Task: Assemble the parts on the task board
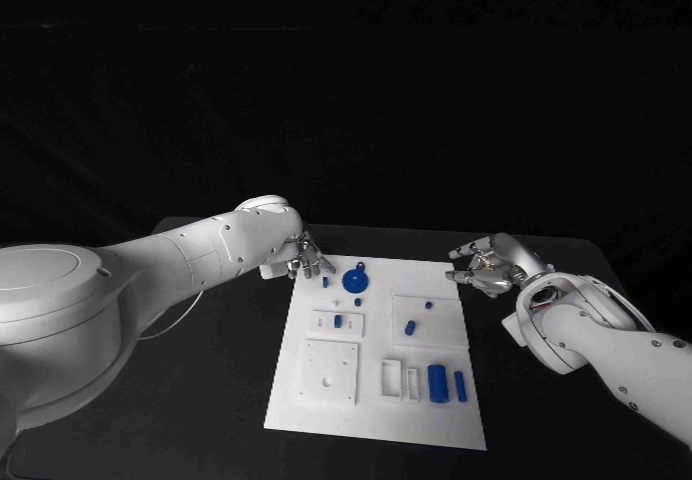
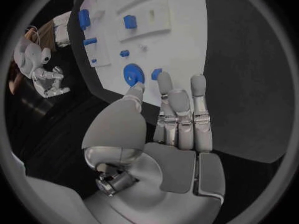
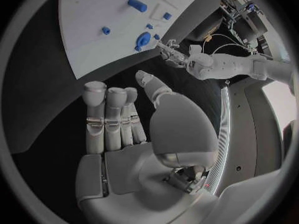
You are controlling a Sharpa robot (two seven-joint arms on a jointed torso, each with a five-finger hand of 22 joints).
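Note:
The white task board [image 1: 378, 418] lies in the middle of the black table. A round blue disc part [image 1: 356, 280] sits near its far edge, with a small blue piece [image 1: 326, 282] beside it. My left hand [image 1: 306, 258] hovers at the board's far left corner, fingers stretched out and holding nothing. The left wrist view shows its fingertips [image 2: 164, 78] just short of the disc [image 2: 133, 74] and the small piece [image 2: 156, 73]. My right hand [image 1: 483, 268] is off the board's far right corner, empty, with fingers straight and thumb apart [image 3: 124, 119].
More blue parts lie on the board: two cylinders [image 1: 436, 378] near the front right, a peg [image 1: 410, 326] mid-board, and one [image 1: 338, 322] in a raised white block. A square white plate [image 1: 329, 372] sits at the front left. Bare black table flanks the board.

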